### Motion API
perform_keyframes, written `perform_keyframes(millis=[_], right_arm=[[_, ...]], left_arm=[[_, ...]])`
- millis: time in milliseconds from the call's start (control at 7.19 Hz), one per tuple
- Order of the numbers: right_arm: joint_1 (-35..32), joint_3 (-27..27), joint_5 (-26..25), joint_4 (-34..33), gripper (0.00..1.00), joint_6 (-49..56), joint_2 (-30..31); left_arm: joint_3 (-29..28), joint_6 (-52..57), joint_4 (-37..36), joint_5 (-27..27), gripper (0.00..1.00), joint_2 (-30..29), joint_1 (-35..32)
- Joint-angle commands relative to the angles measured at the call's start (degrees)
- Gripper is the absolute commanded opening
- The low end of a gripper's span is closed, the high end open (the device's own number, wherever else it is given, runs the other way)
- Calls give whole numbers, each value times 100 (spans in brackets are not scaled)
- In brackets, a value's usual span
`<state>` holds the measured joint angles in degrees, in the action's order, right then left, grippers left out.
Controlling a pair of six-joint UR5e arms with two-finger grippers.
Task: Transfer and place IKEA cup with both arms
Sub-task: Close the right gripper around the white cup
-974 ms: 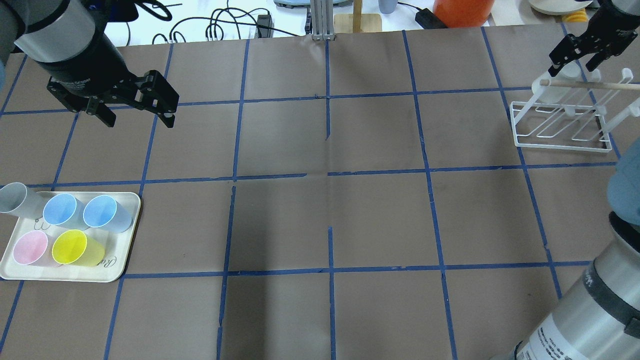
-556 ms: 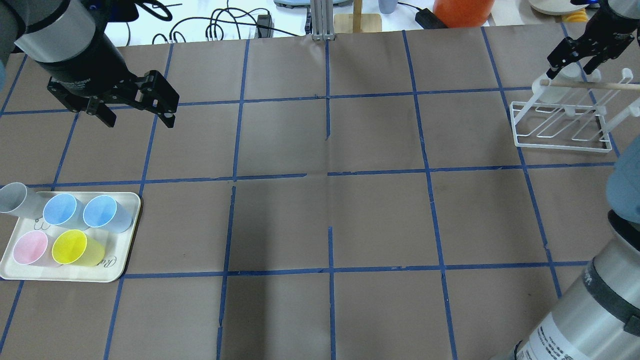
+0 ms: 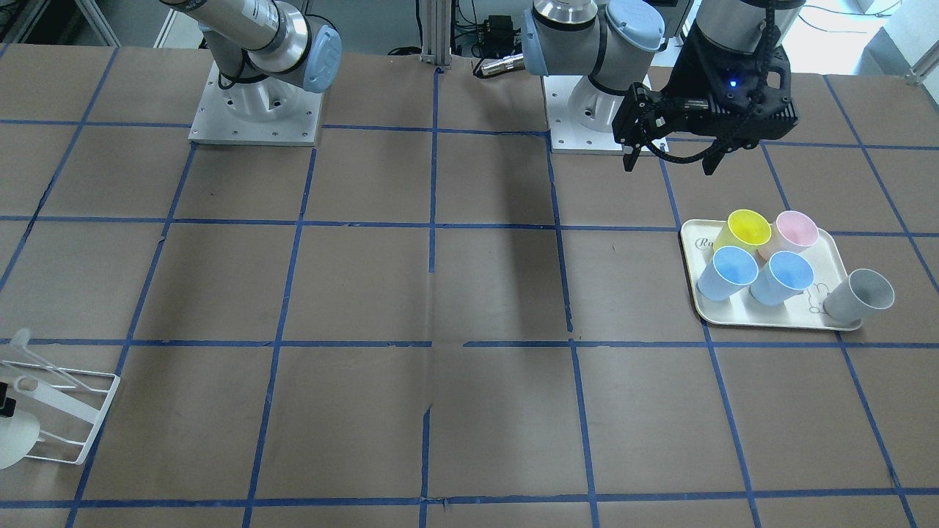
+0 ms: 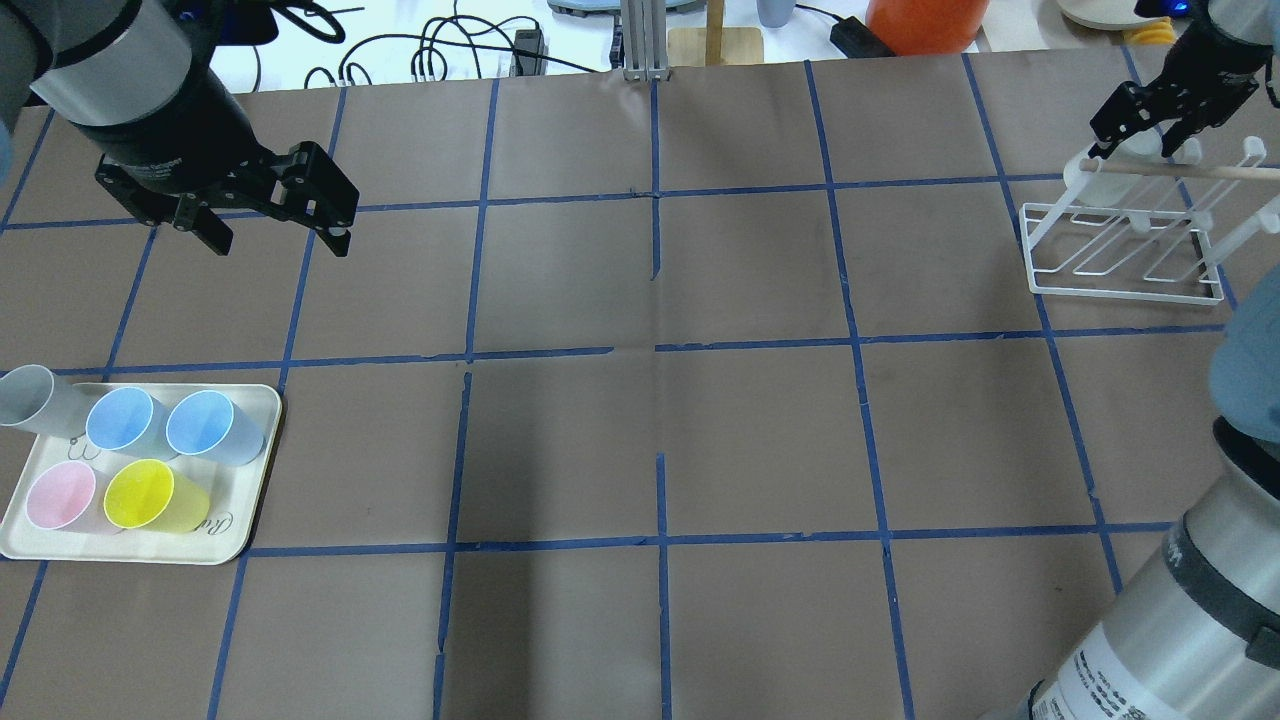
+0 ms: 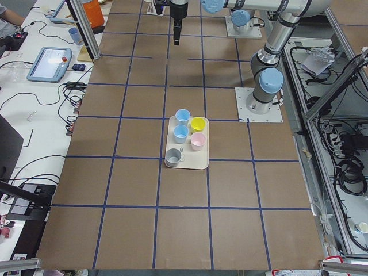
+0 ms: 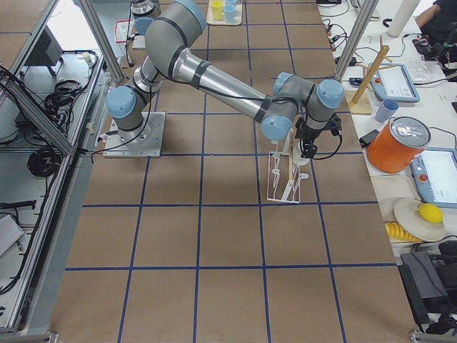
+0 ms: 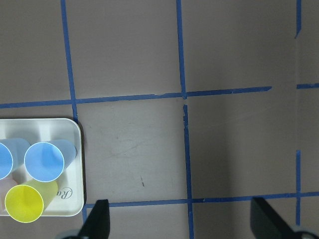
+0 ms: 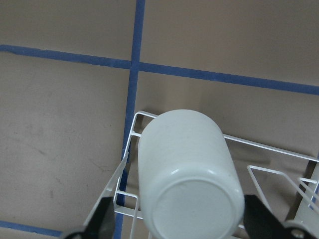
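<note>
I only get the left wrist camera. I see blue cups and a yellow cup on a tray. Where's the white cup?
Observer: The white cup is bottom-up on a white wire rack, far off on the robot's right side.
Operator: Is a robot hand holding it?
Observer: No. The right gripper hangs over it with its fingers spread wider than the cup.
Operator: Any more cups on my tray?
Observer: Yes, a grey cup stands on a corner of the tray.
</note>
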<state>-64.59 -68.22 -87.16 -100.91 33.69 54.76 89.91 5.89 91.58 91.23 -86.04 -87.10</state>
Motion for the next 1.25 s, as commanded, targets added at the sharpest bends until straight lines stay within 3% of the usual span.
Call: perform_keyframes(millis=[0,695,1113], right_arm=[[-1,2,15,1,84,-11,-9],[7,45,-20,-8,46,-11,35],[-1,281,-82,62,43,-11,53]], left_arm=[[0,0,0,0,100,0,0],[0,0,0,0,100,0,0],[0,0,0,-9,100,0,0]])
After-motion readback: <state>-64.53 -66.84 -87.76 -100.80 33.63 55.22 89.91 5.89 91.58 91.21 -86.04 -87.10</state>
